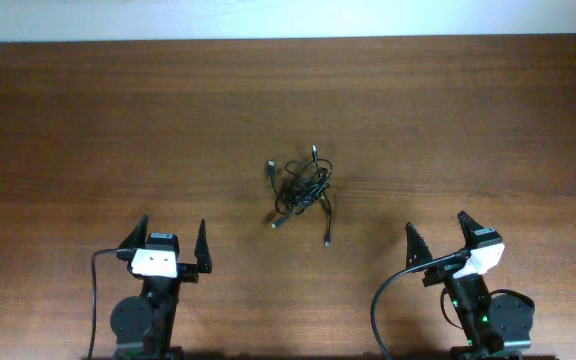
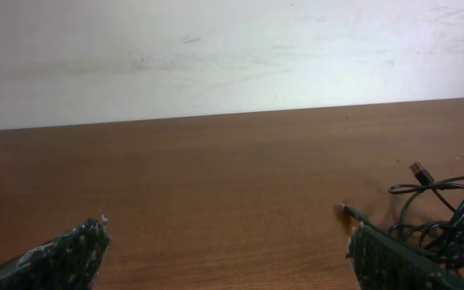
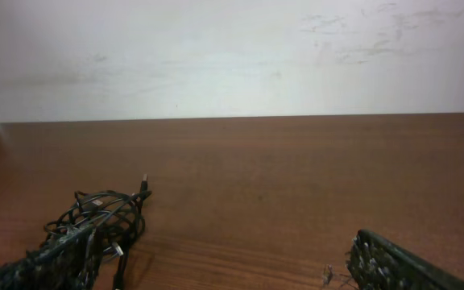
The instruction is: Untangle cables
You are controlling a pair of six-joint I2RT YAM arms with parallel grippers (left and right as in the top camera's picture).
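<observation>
Brown wooden counter (image 1: 488,110) meets a pale wall (image 2: 216,56). The cables (image 1: 303,188) lie mid-counter in one black knot with plug ends poking out. They sit ahead of the left gripper (image 1: 173,222) and right gripper (image 1: 435,221), both with jaws wide.

We see a knotted bundle of thin black cords with small silver-tipped plugs (image 1: 303,185) lying on the brown wooden tabletop (image 1: 88,120). It lies ahead of both pairs of fingers, between them and well apart from each. The left fingers (image 1: 202,245) are spread wide, with the bundle ahead to their right. The right fingers (image 1: 414,245) are likewise parted, with the bundle ahead to their left. Two loose plug ends (image 1: 327,238) trail out on the side nearer the fingers.
</observation>
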